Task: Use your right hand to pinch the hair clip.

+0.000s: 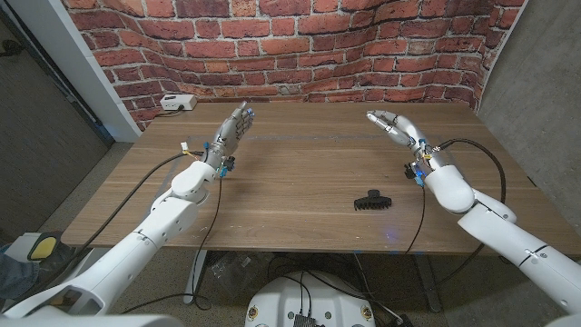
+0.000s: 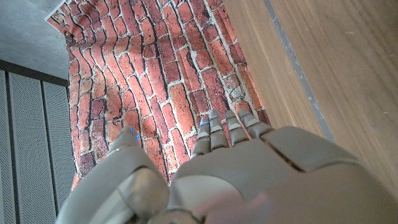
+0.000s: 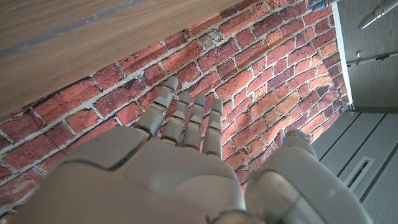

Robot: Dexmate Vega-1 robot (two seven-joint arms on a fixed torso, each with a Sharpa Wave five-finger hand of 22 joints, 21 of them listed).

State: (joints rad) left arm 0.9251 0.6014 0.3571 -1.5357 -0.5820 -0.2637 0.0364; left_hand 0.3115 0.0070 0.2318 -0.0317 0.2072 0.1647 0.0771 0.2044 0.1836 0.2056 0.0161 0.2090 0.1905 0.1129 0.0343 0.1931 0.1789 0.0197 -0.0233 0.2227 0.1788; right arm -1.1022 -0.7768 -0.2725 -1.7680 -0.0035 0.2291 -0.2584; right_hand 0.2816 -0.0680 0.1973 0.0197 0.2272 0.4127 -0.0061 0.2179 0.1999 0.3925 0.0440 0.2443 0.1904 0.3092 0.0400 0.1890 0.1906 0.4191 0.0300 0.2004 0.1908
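A black hair clip (image 1: pixel 371 200) lies on the wooden table (image 1: pixel 300 173) near its front edge, right of the middle. My right hand (image 1: pixel 396 127) is raised over the table's right side, well behind the clip and apart from it, fingers stretched out and holding nothing. My left hand (image 1: pixel 234 129) is raised over the left side, fingers also extended and empty. In the right wrist view the right hand (image 3: pixel 180 162) reaches toward the brick wall with straight fingers (image 3: pixel 186 118); in the left wrist view the left hand (image 2: pixel 224 174) does the same.
A small white box (image 1: pixel 178 103) sits at the table's back left corner. A red brick wall (image 1: pixel 290 45) stands behind the table. Cables (image 1: pixel 472 145) run along both arms.
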